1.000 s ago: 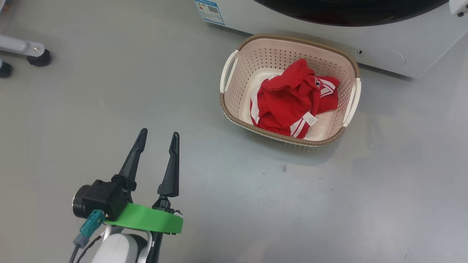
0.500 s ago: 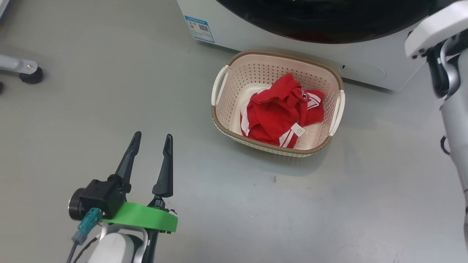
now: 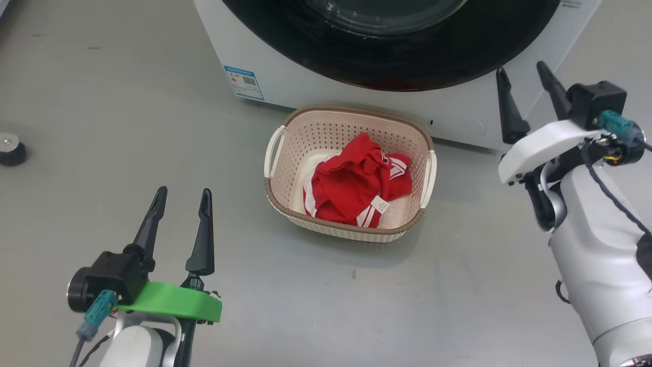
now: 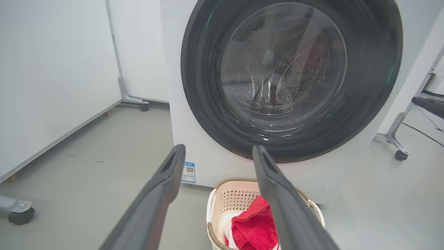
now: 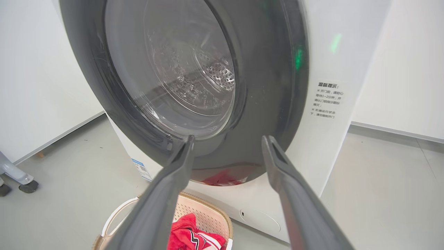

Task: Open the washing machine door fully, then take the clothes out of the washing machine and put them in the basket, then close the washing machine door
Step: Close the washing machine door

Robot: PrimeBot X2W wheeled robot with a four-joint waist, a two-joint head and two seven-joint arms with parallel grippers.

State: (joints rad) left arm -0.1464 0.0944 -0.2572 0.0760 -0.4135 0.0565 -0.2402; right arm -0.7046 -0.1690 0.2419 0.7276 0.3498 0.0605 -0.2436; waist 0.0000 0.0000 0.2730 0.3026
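On grey floor point(image 3: 102, 102), just before the washing machine point(image 3: 285, 71), basket point(image 3: 351, 110) holding red garment point(image 3: 346, 188); washing machine door point(image 4: 284, 69) apparently closed; left claw point(image 3: 184, 190), right claw point(image 3: 520, 67) spread wide, empty; closing step seemingly done; next calls for confirming the latch.

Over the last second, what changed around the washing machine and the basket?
The head camera swung, so more of the big white front-loading washing machine and its black-rimmed round glass door shows. The right pincer came into view, open and empty, pointing at the machine. Unchanged: left pincer open, red crumpled garment in the cream perforated plastic basket.
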